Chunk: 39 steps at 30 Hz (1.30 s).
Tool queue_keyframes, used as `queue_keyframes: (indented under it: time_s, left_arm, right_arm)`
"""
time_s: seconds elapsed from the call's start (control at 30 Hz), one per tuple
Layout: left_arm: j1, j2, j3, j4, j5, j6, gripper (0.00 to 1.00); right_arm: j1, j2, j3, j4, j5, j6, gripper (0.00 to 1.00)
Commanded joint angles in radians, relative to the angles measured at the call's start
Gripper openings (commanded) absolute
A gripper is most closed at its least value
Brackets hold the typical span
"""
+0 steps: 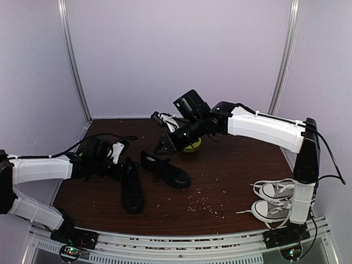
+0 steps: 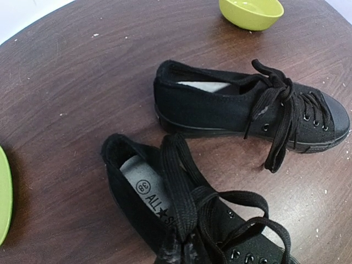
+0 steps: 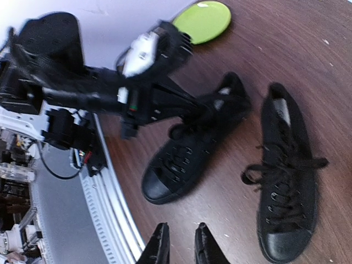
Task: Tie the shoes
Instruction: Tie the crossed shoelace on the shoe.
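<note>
Two all-black sneakers lie on the brown table. The near shoe (image 1: 132, 190) fills the bottom of the left wrist view (image 2: 137, 192), its laces loose. My left gripper (image 1: 124, 165) sits at this shoe's opening, and its jaws (image 2: 190, 254) are shut on a wide flat black lace (image 2: 177, 187) that runs back over the opening. The second shoe (image 1: 166, 170) lies beside it with its laces (image 2: 280, 115) draped loose. My right gripper (image 1: 163, 147) hovers above the second shoe; its jaws (image 3: 180, 247) stand slightly apart with nothing between them. Both shoes (image 3: 187, 159) (image 3: 286, 181) show below it.
A green bowl (image 1: 192, 146) (image 2: 250, 11) stands behind the shoes. A green plate (image 3: 203, 19) (image 2: 3, 192) lies at the left. A grey-and-white pair with white laces (image 1: 275, 201) sits at the front right. Crumbs (image 1: 203, 201) are scattered mid-table. White walls enclose the table.
</note>
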Motion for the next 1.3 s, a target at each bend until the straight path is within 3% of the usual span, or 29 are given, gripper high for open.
queue_keyframes:
  time_s: [0.0,0.2,0.27,0.47,0.57,0.67,0.77,1.1,1.27]
  left_arm:
    - [-0.004,-0.002,0.0,0.016,-0.017,-0.008,0.0]
    - [-0.005,-0.014,-0.001,0.014,-0.028,-0.008,0.0]
    - [-0.005,-0.018,-0.003,0.017,-0.026,-0.01,0.0]
    - [-0.004,-0.023,-0.014,0.042,-0.006,-0.023,0.0]
    - [-0.005,-0.021,-0.014,0.044,-0.008,-0.022,0.0]
    - [-0.005,-0.022,-0.017,0.043,-0.01,-0.022,0.0]
    - [-0.004,-0.024,-0.021,0.039,-0.017,-0.022,0.0]
    - [-0.004,-0.016,-0.017,0.037,-0.014,-0.019,0.0]
    - [-0.005,-0.019,-0.017,0.035,-0.01,-0.017,0.0]
  right_arm:
    - [-0.002,0.023,-0.037,-0.17,0.177,-0.145,0.2]
    - [0.075,0.041,-0.139,0.201,0.009,-0.152,0.29]
    - [0.104,0.035,-0.191,0.328,0.038,-0.223,0.3]
    - [0.222,-0.007,-0.32,0.546,0.276,-0.85,0.39]
    - [0.261,0.037,-0.333,0.564,0.419,-1.204,0.41]
    - [0.275,0.111,-0.288,0.569,0.535,-1.404,0.4]
    - [0.278,0.172,-0.208,0.571,0.613,-1.488,0.41]
    - [0.277,0.321,-0.049,0.572,0.668,-1.566,0.46]
    - [0.275,0.369,-0.013,0.567,0.709,-1.594,0.39]
